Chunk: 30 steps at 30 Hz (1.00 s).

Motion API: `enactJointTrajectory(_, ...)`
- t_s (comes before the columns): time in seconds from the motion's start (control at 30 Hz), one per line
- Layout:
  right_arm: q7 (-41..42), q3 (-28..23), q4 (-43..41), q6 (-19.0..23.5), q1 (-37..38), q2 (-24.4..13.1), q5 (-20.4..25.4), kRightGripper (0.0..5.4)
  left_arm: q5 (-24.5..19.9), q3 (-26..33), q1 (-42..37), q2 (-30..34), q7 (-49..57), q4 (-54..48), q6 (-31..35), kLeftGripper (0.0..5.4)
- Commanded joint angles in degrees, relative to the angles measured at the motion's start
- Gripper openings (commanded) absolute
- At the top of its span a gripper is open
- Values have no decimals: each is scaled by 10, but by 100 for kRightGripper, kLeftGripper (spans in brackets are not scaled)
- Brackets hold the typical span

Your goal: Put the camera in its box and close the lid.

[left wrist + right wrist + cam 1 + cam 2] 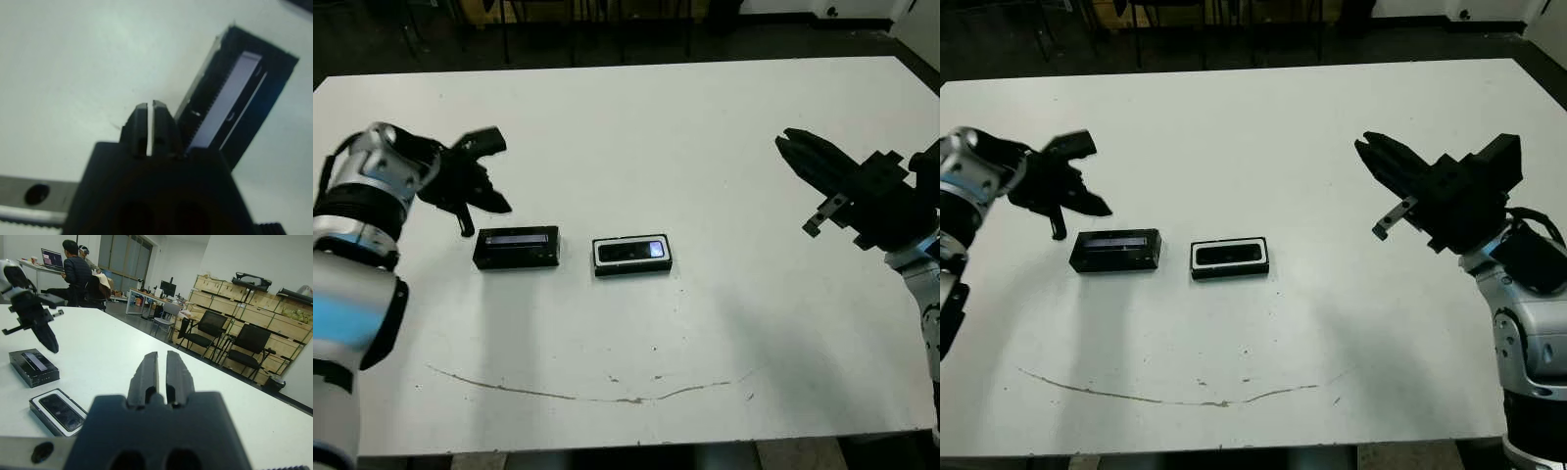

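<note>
**A:** What lay nearest the robot on the white table (724,196)?

**B:** A thin, dark curved scratch mark (587,394) ran across the tabletop near the front edge. Beyond it, the small shallow black box with white inner lining (632,255) sat near the middle, and the slim black bar-shaped camera with a bluish glowing screen (634,252) was lying inside it. Just beside the box, on the robot's left and apart from it, lay the flat black rectangular lid with a long glossy greyish strip (517,247), face up; the box stood uncovered.

**A:** And the grippers?

**B:** The left gripper (480,176) hovered just behind the lid's left end, its two black fingers (146,122) pressed together on nothing. The right gripper (798,155) hung well apart on the right, above bare table, fingers likewise closed and empty. Nothing stood between the right gripper and the box.

**A:** Farther off?

**B:** Past the table, black office chairs (247,348), stacked wooden crates (244,308) and a seated person (77,271) at a desk with a laptop (51,258).
</note>
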Motion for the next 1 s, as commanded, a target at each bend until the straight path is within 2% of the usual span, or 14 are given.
enactJointTrajectory(0.03,4,4,6,6,9,-3,-2,2,17,-6,1,-2,-2,12,-26,0)
enactJointTrajectory(0.27,10,9,7,11,8,-3,3,2,41,-14,15,-8,-5,27,-37,0)
enactJointTrajectory(0.53,13,7,1,16,16,-6,10,2,74,-42,26,-2,-38,8,21,0)
enactJointTrajectory(0.73,23,8,12,9,16,-5,10,2,64,-48,66,21,-116,-78,77,0)
enactJointTrajectory(0.87,18,7,6,17,17,-9,8,2,56,-49,106,41,-143,-174,102,0)
enactJointTrajectory(1.0,18,8,2,23,17,-10,9,2,57,-52,115,47,-152,-199,120,0)
